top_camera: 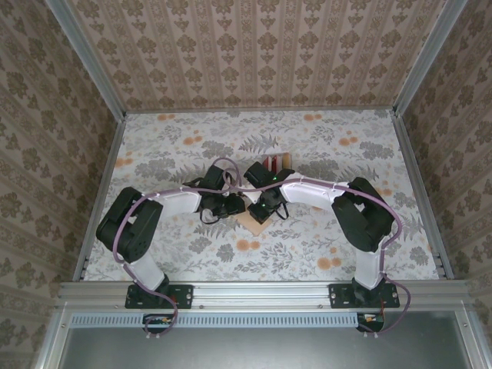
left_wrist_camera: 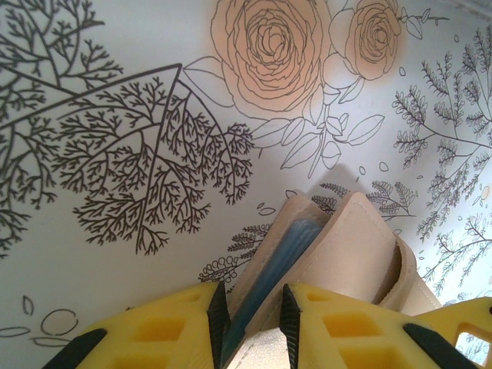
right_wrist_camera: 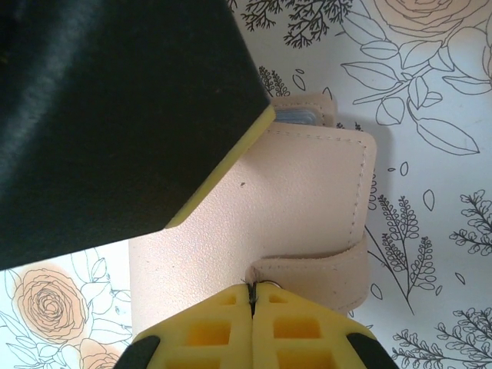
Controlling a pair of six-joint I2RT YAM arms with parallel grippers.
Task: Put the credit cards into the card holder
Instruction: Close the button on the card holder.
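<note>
Left pincer [left_wrist_camera: 252, 315]: yellow moulded fingers [left_wrist_camera: 154, 334], part open at the card holder [left_wrist_camera: 361, 246], seemingly to keep its mouth spread. The light-blue lining [left_wrist_camera: 280, 254] shows between the jaws.
Right pincer [right_wrist_camera: 251, 290]: jaws fully together, tips at the closure strap [right_wrist_camera: 315, 269]; whether they nip it cannot be told.
Card holder: pinkish-tan, grained, stitched, with rounded corners; at the centre of the table [top_camera: 346, 154], between both arms.
Credit cards [top_camera: 277, 162]: thin, flat, red, dark red and tan; side by side just beyond the holder, not yet inserted.
Table: floral-print covering.
</note>
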